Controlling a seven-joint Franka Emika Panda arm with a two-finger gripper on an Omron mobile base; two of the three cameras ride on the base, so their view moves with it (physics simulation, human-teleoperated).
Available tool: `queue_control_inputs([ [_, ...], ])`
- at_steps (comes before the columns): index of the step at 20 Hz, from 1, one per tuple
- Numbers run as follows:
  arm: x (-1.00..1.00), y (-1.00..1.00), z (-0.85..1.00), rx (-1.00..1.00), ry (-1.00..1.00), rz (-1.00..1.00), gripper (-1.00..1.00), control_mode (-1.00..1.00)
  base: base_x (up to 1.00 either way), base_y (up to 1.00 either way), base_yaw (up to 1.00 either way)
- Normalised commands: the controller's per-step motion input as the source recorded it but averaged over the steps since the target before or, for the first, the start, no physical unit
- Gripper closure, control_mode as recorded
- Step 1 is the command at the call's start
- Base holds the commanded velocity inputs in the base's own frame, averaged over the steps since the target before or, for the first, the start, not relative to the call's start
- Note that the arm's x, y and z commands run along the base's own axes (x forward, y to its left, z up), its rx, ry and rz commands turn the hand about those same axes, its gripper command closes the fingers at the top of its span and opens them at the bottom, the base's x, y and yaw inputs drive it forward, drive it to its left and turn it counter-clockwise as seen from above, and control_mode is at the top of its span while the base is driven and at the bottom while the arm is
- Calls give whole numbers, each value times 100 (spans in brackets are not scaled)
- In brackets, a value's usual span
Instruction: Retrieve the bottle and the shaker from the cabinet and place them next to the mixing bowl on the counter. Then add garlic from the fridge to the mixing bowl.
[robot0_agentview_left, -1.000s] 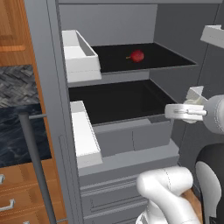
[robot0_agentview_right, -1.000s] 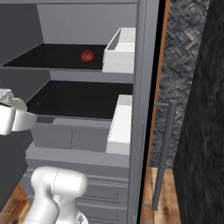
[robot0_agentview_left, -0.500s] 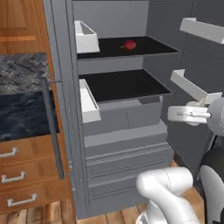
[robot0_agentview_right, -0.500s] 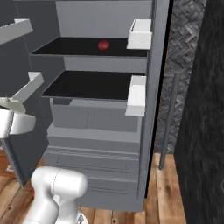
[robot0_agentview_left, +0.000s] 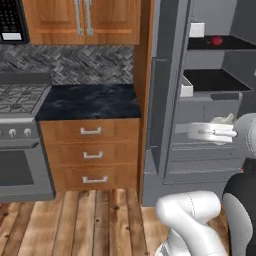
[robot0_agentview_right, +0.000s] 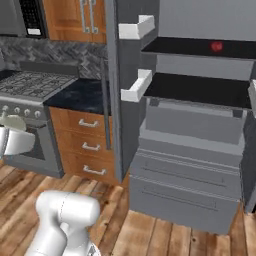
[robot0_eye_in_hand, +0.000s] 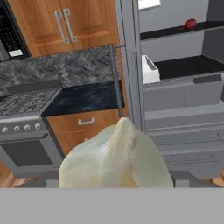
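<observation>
A pale, papery garlic bulb (robot0_eye_in_hand: 116, 159) looms large at the bottom of the hand view, sitting between the fingers. From the left base view my gripper (robot0_agentview_left: 202, 131) is shut on the garlic (robot0_agentview_left: 222, 120), held level in front of the open fridge (robot0_agentview_left: 215, 80) at drawer height. In the right base view the garlic (robot0_agentview_right: 11, 122) and the gripper (robot0_agentview_right: 15, 141) are at the far left edge, in front of the stove.
A dark counter (robot0_agentview_left: 90, 100) over three wooden drawers (robot0_agentview_left: 93, 155) lies left of the fridge, with a stove (robot0_agentview_left: 20, 97) further left and wooden wall cabinets (robot0_agentview_left: 82, 20) above. The open fridge door (robot0_agentview_right: 131, 65) carries white bins. A red item (robot0_agentview_left: 216, 40) rests on the upper fridge shelf.
The whole picture has shifted: the base has backed off and turned left from the fridge, bringing counter, drawers and stove into view. The garlic stays in the gripper.
</observation>
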Motion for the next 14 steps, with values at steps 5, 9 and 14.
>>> queue_control_inputs([
  [5,0,0,0,0,0,0,100,100,11,97,71],
  [9,0,0,0,0,0,0,100,100,89,51,47],
  [14,0,0,0,0,0,0,100,100,100,33,20],
])
